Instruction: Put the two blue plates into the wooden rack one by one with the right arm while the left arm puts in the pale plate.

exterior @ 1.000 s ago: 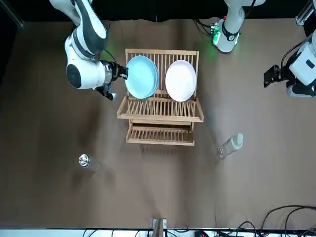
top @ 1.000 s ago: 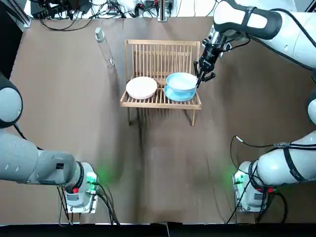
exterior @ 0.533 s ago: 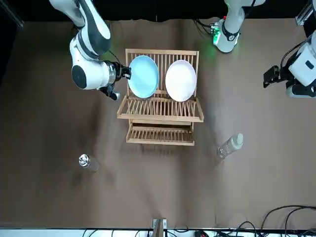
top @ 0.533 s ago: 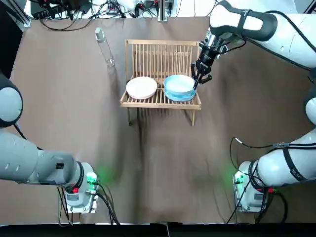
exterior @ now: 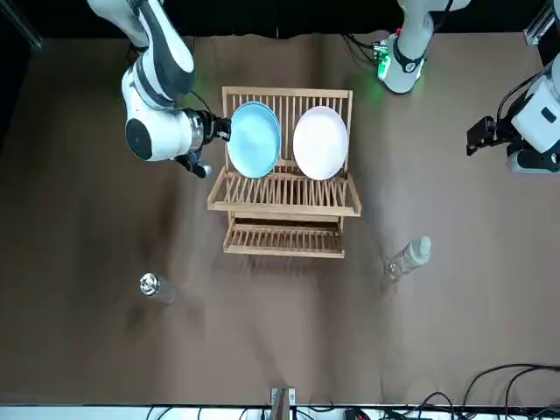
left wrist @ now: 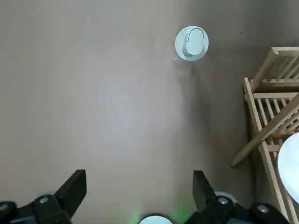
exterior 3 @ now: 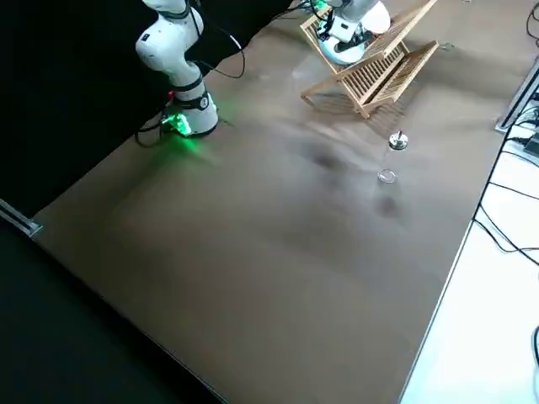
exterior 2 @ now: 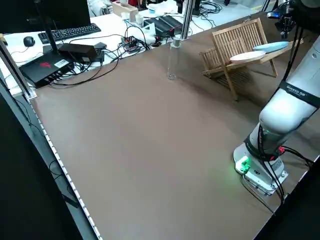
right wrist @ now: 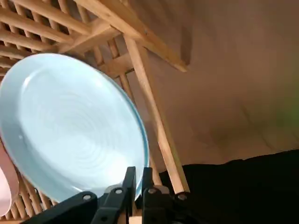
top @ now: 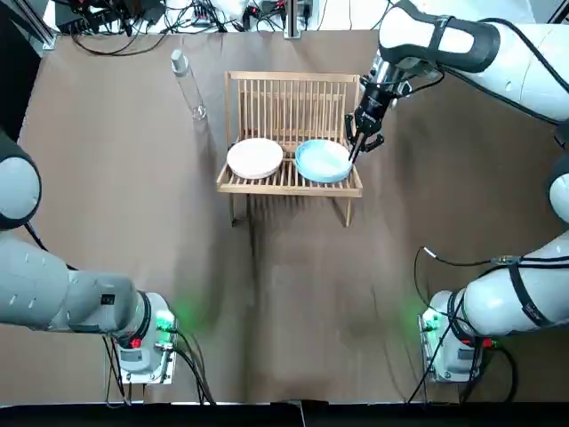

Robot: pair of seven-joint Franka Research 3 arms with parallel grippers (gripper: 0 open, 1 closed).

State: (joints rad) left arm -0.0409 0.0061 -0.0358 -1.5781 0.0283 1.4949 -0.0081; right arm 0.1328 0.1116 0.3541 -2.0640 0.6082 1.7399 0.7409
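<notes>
You are risking a slip here: the blue plate (exterior: pixel 254 138) is leaning in the wooden rack (top: pixel 289 93), just beside the pale plate (top: pixel 254 157). If it is not sitting between the slats, letting go could send it sliding or knocking its neighbour. The right gripper (right wrist: pixel 138 179) is pinching the plate's rim, fingers narrow. The left gripper (left wrist: pixel 138 191) is hovering wide apart, holding nothing.

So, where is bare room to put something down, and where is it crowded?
Bare: the brown table between the wooden rack and the arm bases, and left of the clear plastic bottle. Crowded: the rack's right end, where the right gripper pinches the round blue plate beside the round pale plate. The left gripper hangs open at the table's left edge.
</notes>
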